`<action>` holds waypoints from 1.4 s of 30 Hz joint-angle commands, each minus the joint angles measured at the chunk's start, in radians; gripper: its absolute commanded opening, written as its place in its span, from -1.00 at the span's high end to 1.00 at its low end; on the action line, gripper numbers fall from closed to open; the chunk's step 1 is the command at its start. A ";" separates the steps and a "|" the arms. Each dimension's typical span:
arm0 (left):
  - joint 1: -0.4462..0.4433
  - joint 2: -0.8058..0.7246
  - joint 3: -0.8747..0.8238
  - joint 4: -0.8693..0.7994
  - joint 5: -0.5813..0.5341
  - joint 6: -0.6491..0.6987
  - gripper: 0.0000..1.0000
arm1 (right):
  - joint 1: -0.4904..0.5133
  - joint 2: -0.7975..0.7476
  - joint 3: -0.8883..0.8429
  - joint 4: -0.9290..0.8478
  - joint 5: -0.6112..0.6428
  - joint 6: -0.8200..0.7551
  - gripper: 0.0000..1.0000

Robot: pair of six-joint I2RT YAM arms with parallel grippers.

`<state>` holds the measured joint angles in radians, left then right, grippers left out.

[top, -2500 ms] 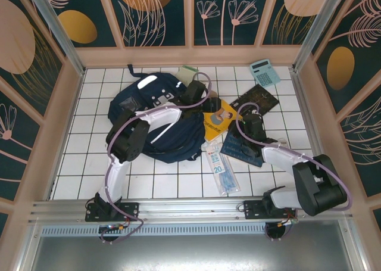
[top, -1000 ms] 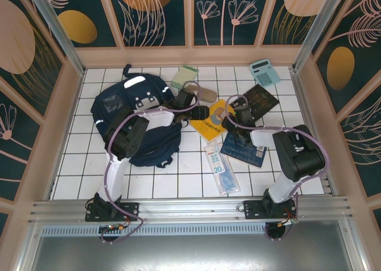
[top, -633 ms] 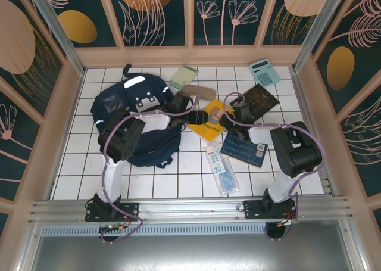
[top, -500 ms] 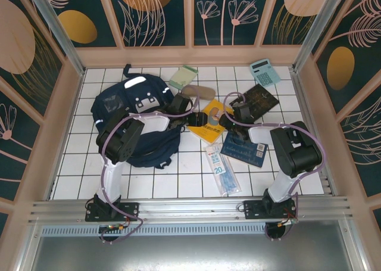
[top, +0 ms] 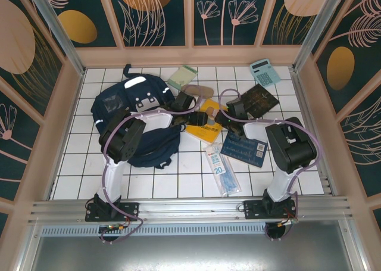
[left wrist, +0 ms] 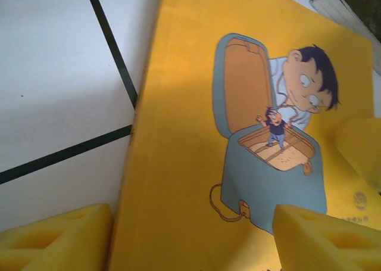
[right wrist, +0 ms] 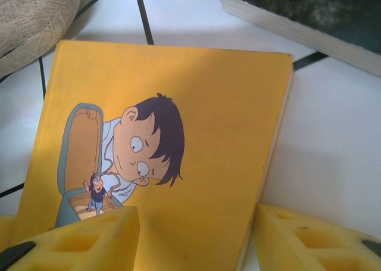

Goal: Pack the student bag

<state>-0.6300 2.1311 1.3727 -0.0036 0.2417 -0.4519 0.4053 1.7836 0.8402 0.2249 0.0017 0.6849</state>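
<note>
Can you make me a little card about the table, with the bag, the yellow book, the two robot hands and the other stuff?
Bag: student bag, navy, lying on the left of the white tiled table
Book: yellow book, flat on the tiles just right of the bag, cartoon boy on its cover
Left gripper: open, fingers either side of one book edge
Right gripper: open, at the opposite edge
Other stuff: calculator, dark book, blue flat item, plastic packet, green notepad, beige pouch
Packed: book not yet in the bag
</note>
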 commanded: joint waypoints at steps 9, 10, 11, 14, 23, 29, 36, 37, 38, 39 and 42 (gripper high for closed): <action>0.012 -0.051 -0.106 0.280 0.440 -0.207 -0.41 | 0.011 0.039 0.046 0.059 -0.078 -0.013 -0.06; 0.011 -0.050 -0.102 0.288 0.441 -0.216 -0.41 | 0.010 0.040 0.045 0.060 -0.080 -0.012 -0.06; 0.012 -0.052 -0.096 0.292 0.441 -0.221 -0.41 | 0.010 0.038 0.045 0.060 -0.081 -0.012 -0.06; 0.017 -0.057 -0.090 0.312 0.451 -0.250 -0.40 | 0.009 0.034 0.047 0.062 -0.081 -0.011 -0.07; 0.026 -0.066 -0.055 0.243 0.372 -0.224 0.05 | 0.009 0.018 0.049 0.064 -0.085 -0.011 -0.06; 0.027 -0.101 -0.040 0.157 0.306 -0.170 0.84 | 0.007 -0.049 0.049 0.058 -0.069 -0.039 -0.12; 0.031 -0.234 -0.085 0.219 0.279 -0.209 0.97 | 0.004 -0.250 -0.012 0.072 -0.077 -0.086 -0.29; 0.033 -0.259 -0.102 0.241 0.274 -0.220 0.99 | 0.003 -0.288 -0.031 0.079 -0.083 -0.090 -0.34; 0.034 -0.287 -0.120 0.263 0.270 -0.233 1.00 | 0.002 -0.322 -0.051 0.086 -0.095 -0.093 -0.37; 0.036 -0.307 -0.134 0.283 0.267 -0.245 1.00 | -0.001 -0.348 -0.068 0.093 -0.110 -0.095 -0.39; 0.038 -0.369 -0.174 0.318 0.253 -0.266 1.00 | -0.003 -0.420 -0.118 0.093 -0.156 -0.092 -0.39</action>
<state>-0.5957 1.8309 1.2232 0.2035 0.5045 -0.6868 0.4019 1.4055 0.7719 0.2977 -0.0963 0.6102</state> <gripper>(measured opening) 0.187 0.693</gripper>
